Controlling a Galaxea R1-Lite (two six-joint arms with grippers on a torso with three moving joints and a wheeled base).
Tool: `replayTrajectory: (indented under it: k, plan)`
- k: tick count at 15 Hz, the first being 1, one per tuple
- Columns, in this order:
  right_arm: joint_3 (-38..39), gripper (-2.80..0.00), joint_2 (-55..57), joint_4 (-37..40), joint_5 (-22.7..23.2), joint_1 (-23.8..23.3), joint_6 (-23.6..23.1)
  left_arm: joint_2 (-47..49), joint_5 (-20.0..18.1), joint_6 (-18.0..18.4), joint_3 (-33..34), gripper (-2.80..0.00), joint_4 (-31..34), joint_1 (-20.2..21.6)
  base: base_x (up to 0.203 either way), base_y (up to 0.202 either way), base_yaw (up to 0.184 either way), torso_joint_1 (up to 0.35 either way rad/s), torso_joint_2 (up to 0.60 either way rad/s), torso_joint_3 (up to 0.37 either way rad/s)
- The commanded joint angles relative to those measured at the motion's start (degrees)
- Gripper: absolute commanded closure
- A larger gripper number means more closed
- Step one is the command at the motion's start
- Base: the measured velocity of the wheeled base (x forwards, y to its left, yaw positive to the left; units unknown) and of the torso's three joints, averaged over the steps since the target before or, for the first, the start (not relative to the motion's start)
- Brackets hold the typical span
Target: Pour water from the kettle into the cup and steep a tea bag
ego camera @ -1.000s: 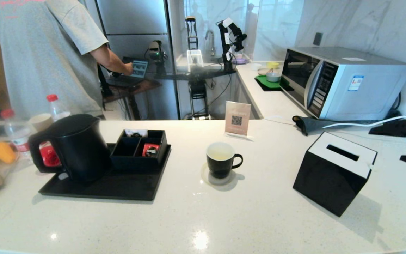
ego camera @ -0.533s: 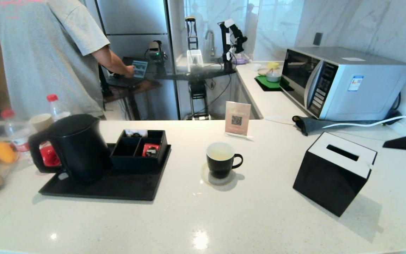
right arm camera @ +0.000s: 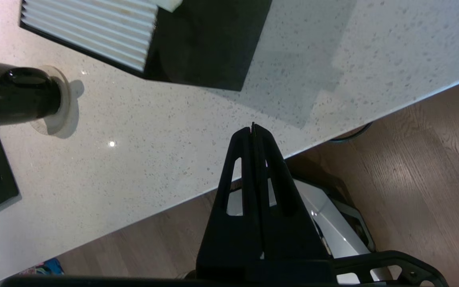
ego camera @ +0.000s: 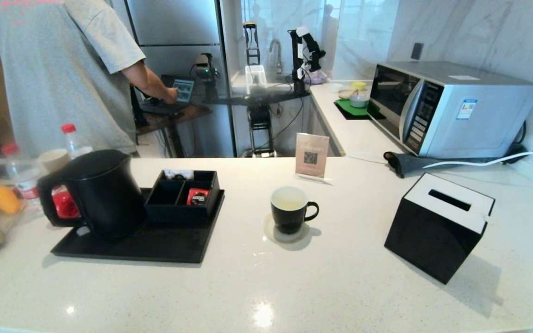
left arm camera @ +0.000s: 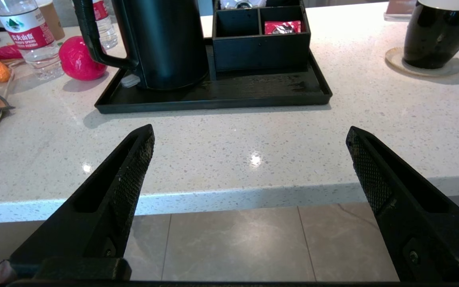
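The kettle (ego camera: 97, 192) stands at the left of the frame on a black tray (ego camera: 155, 247), its handle turned left, touching the organiser box (ego camera: 184, 196) that holds a red packet (ego camera: 197, 197). At centre the cup (ego camera: 290, 209) sits on a pale coaster (ego camera: 271, 232), handle to the right, with pale liquid inside. A black tissue box (ego camera: 437, 226) sits at the right. The right gripper (right arm camera: 253, 129) is clenched on nothing, hanging over the counter's near edge; only a dark tip shows at the far right edge. The left gripper (left arm camera: 249, 159) is spread wide before the counter edge, holding nothing. I can't make out a tea bag.
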Motion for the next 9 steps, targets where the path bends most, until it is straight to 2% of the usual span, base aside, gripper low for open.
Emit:
replayTrajectory:
  k: [1, 4, 6, 9]
  plan:
    - [4.0, 0.00, -0.4, -2.8, 0.3, -0.1, 0.2, 0.0, 0.0, 0.1, 0.0, -2.80, 0.0, 0.0, 0.000, 0.000, 0.000, 0.000, 0.00, 0.000]
    - [8.9, 0.00, 1.4, -13.7, 0.3, -0.1, 0.5, 0.0, 0.0, 0.0, 0.0, -2.80, 0.0, 0.0, 0.000, 0.000, 0.000, 0.000, 0.00, 0.000]
    - [10.2, 0.00, 3.5, -21.0, 0.3, -0.1, 3.9, 0.0, 0.0, 0.1, 0.0, -2.80, 0.0, 0.0, 0.000, 0.000, 0.000, 0.000, 0.00, 0.000]
    - [9.8, 0.00, 5.9, -25.3, 0.4, -0.1, 6.0, 0.0, 0.0, 0.1, 0.0, -2.80, 0.0, 0.0, 0.000, 0.000, 0.000, 0.000, 0.00, 0.000]
